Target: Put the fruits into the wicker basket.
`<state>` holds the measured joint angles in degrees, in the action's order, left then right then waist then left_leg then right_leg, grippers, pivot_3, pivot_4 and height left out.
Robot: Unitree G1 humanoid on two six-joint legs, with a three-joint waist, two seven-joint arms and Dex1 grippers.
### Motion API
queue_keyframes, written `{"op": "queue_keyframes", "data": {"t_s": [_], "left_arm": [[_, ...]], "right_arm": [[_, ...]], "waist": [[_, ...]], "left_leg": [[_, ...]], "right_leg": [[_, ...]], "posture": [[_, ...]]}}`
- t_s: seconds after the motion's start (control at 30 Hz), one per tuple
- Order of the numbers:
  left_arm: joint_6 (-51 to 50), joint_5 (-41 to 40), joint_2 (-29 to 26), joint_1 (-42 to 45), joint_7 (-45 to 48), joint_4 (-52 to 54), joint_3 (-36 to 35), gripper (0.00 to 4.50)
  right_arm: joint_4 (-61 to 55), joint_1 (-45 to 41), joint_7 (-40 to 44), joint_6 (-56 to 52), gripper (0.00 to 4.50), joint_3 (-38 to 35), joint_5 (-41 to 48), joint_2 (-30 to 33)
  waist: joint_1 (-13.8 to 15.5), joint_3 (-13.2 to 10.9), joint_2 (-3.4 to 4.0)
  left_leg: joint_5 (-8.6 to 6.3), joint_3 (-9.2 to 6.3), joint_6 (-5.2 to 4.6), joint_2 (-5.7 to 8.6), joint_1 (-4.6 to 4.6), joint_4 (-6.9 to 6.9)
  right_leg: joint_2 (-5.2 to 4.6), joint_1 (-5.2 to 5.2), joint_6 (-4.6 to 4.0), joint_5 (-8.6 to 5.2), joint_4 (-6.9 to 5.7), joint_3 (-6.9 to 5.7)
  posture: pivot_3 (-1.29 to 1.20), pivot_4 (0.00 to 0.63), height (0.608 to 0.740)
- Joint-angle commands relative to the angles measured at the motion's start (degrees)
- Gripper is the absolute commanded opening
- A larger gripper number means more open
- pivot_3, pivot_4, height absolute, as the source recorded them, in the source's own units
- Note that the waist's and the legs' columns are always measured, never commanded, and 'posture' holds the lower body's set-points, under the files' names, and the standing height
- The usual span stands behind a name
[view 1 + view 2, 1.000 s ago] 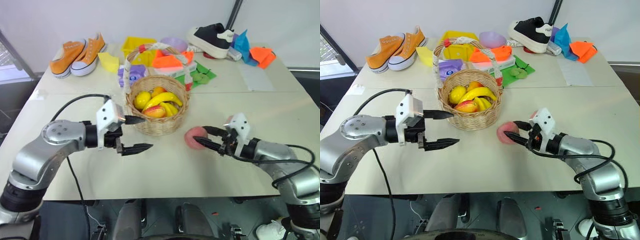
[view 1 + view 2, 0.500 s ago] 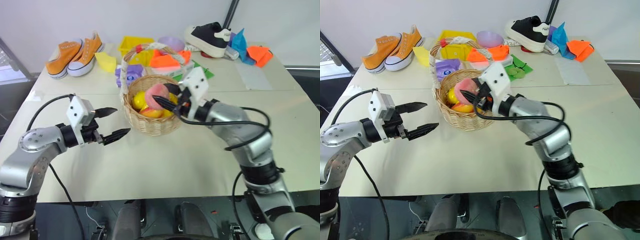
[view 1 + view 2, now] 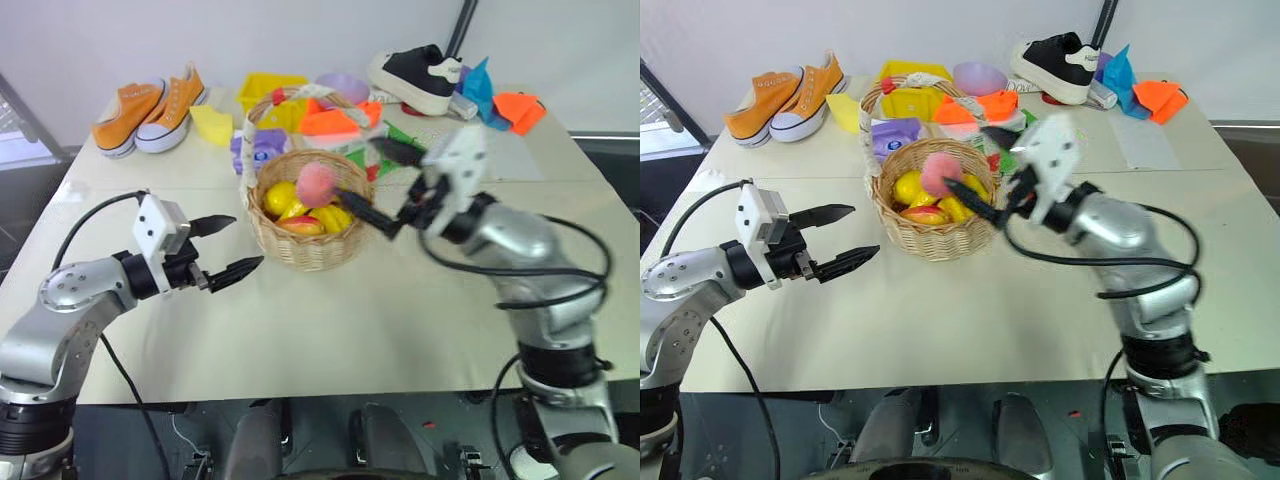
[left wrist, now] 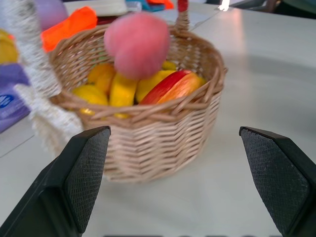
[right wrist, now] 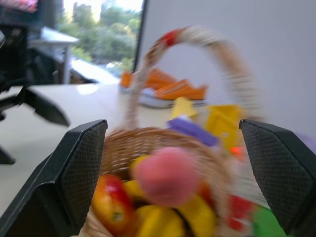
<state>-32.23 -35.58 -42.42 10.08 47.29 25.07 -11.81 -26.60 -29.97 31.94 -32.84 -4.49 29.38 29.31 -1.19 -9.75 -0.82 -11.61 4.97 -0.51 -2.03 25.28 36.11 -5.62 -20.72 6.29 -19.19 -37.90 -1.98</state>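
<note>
- The surface [image 3: 400,320] is a big pale tabletop, mostly bare in front, with clutter along the far side.
- The wicker basket [image 3: 310,245] sits about mid-surface, a bit toward the robot's left, with its tall taped handle [image 3: 252,140] arching over it. Inside there's the mango [image 3: 312,224] with its red blush against the near wall, plus a yellow banana [image 3: 335,215] and a lemon [image 3: 281,197].
- The right pincer [image 3: 372,180] is up just beside the basket's right rim, fingers spread wide and holding nothing. One finger reaches toward the basket, the other sticks up higher.
- The left pincer [image 3: 227,245] hovers above the surface just left of the basket, fingers wide apart too, gripping nothing and pointing at the basket wall without touching it.
- The peach [image 3: 317,181] is blurred and sits above the pile of fruit, within the basket's rim and under the handle. It's clear of both pincers; can't tell if it's touching the fruit below.
- Far side stuff: a pair of orange sneakers [image 3: 150,108] on the left, a black shoe [image 3: 420,75] on the right, a yellow plastic bin [image 3: 272,92] behind the basket, and some orange cloth [image 3: 525,108] in the far right corner.
</note>
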Motion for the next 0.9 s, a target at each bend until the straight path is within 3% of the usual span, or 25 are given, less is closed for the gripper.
{"op": "queue_keyframes", "data": {"t_s": [0.03, 0.27, 0.37, 0.57, 0.6, 0.7, 0.9], "left_arm": [[0.6, -0.3, 0.6, 2.0, -0.1, 0.5, 1.1, 4.50], [1.2, 0.7, 2.4, 5.3, -0.2, -1.1, 3.7, 4.50], [1.4, 0.8, 2.4, 5.4, -0.4, -0.9, 3.5, 4.50], [1.5, 0.9, 2.6, 4.0, -0.8, 0.3, 3.3, 4.50], [1.6, 1.1, 2.6, 3.9, -0.9, 0.4, 3.4, 4.50], [1.6, 1.0, 2.8, 4.1, -1.1, 0.4, 3.6, 4.50], [2.3, 1.6, 3.6, 6.5, 0.6, -2.1, 5.9, 4.50]], "right_arm": [[3.1, -0.5, -4.1, -1.4, 4.46, 0.2, -3.2, -0.2], [16.9, -4.4, -9.4, 4.4, 4.46, 5.0, -11.0, -8.2], [18.8, -5.4, -10.4, 5.1, 3.28, 4.1, -11.2, -10.3], [16.0, -5.1, -10.2, 4.4, 0.21, 2.6, -10.6, -9.9], [15.1, -4.9, -10.2, 4.0, 0.03, 1.7, -10.2, -9.2], [12.0, -3.4, -8.8, 3.0, 0.03, -2.8, -7.8, -5.9], [11.9, 3.3, -8.1, 2.3, 0.03, -19.1, -5.2, 5.3]], "waist": [[-0.1, 0.0, 0.01], [0.0, 0.0, 0.02], [0.2, 0.0, 0.02], [0.4, 0.0, 0.02], [0.4, 0.0, 0.03], [0.6, 0.0, 0.03], [0.7, 0.0, 0.02]], "left_leg": [[0.01, 0.00, 0.02, -0.04, -0.01, -0.02], [0.06, 0.11, 0.06, -0.02, 0.10, -0.02], [0.07, 0.14, 0.06, -0.02, 0.12, -0.02], [0.06, 0.14, 0.06, 0.01, 0.13, -0.01], [0.06, 0.14, 0.06, 0.01, 0.14, -0.01], [0.06, 0.12, 0.06, 0.00, 0.15, -0.03], [0.04, 0.12, 0.02, 0.09, 0.17, -0.01]], "right_leg": [[0.03, -0.03, -0.02, -0.01, -0.04, 0.02], [0.07, -0.27, -0.07, -0.04, -0.17, 0.04], [0.09, -0.32, -0.06, -0.04, -0.20, 0.05], [0.07, -0.29, -0.05, -0.04, -0.19, 0.04], [0.06, -0.30, -0.05, -0.04, -0.19, 0.04], [0.06, -0.31, -0.06, -0.04, -0.19, 0.04], [0.01, -0.24, -0.05, -0.04, -0.12, 0.04]], "posture": [[0.00, 0.150, 0.733], [0.00, 0.150, 0.733], [0.00, 0.150, 0.733], [0.00, 0.150, 0.733], [0.00, 0.150, 0.733], [0.00, 0.150, 0.733], [0.00, 0.150, 0.733]]}}
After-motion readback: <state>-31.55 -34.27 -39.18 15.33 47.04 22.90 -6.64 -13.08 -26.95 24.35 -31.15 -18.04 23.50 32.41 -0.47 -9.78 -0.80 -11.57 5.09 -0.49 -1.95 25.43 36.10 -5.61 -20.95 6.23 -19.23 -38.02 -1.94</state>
